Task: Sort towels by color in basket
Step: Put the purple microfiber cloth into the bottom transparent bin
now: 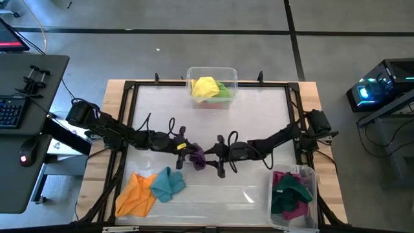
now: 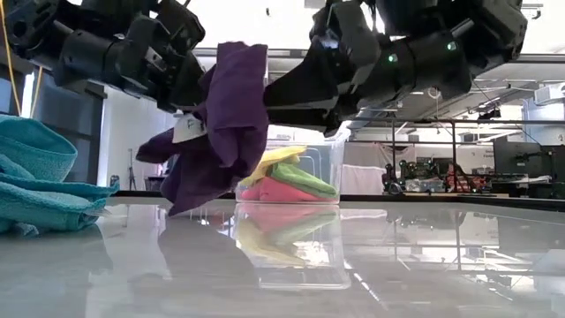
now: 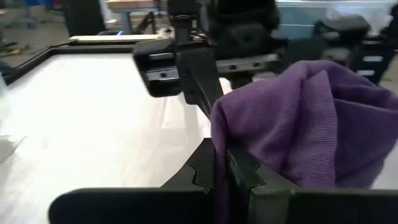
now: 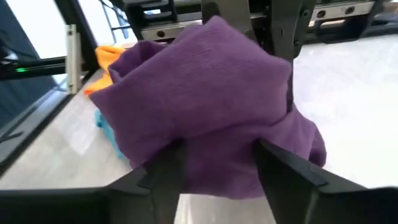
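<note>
Currently the purple towel (image 1: 196,155) hangs above mid-table (image 1: 213,116), clamped in the closed left tool (image 1: 184,149). The right tool (image 1: 215,155) faces it, fingers (image 4: 163,174) spread either side of the cloth. Orange towel (image 1: 136,194) and teal towel (image 1: 168,184) lie touching nearby.

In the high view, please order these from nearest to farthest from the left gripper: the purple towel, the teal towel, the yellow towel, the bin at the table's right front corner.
1. Purple towel: at the left gripper, clamped in its shut fingers, mid-table.
2. Teal towel: on the table, front left.
3. Yellow towel: in the clear bin at the back edge.
4. Right front bin: at the table's right front corner, holding dark towels.
</note>
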